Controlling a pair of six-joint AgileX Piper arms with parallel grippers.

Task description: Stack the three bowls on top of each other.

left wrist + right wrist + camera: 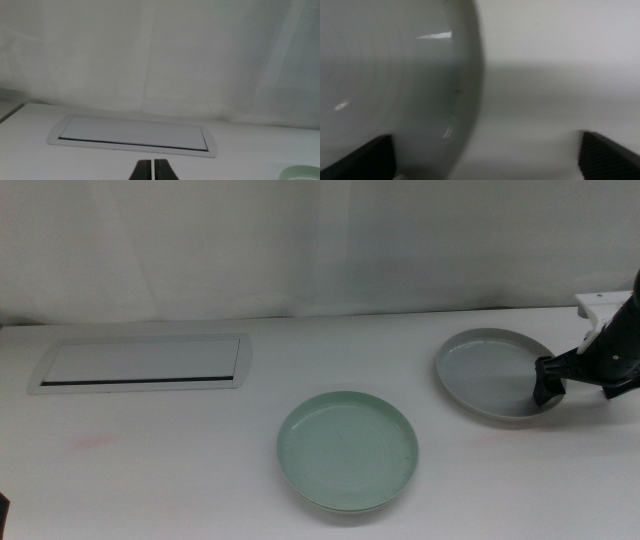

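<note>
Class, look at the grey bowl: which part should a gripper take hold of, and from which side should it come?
Best the low rim of the grey bowl on its right edge, where the right gripper sits open astride it. The bowl is too wide to span, so probably one jaw inside, one outside.

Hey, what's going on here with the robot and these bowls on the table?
The right gripper is at the near right rim of the grey bowl, jaws open, one on each side of the rim. The pale green bowl sits at the table's centre, seemingly atop another bowl. The left gripper waits shut, facing the white panel.
</note>
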